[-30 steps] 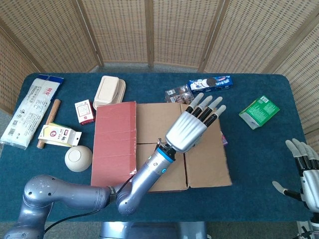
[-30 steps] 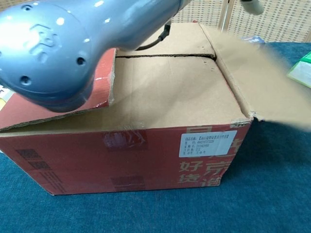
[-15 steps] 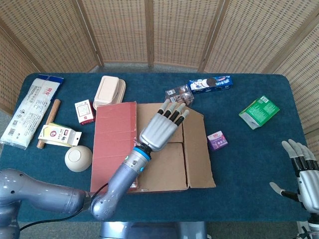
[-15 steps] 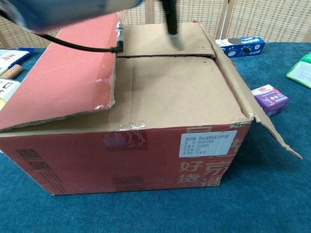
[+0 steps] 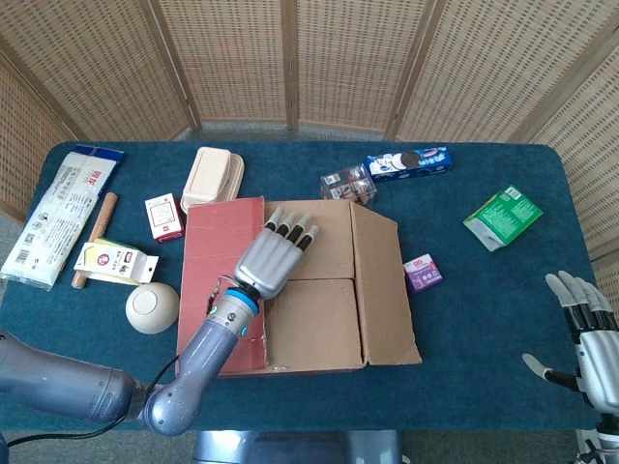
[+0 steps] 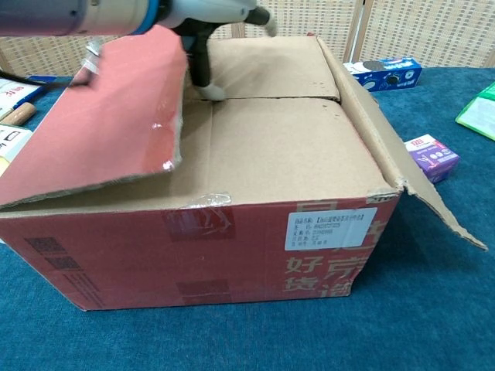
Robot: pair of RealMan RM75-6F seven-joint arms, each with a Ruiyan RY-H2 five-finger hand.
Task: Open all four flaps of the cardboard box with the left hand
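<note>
Two flaps lie shut on the cardboard box (image 5: 309, 290); the open left robot hand (image 5: 273, 259) at nine o'clock should hook a stiff, light edge.

The brown cardboard box (image 5: 309, 290) sits mid-frame on the blue-clothed counter (image 5: 484, 319). The silver left hand (image 5: 274, 254) lies over its top, fingers (image 6: 207, 86) touching the inner flaps. The small purple carton (image 5: 423, 273) sits just right of the box; the right hand (image 5: 585, 333) is at lower right.
</note>
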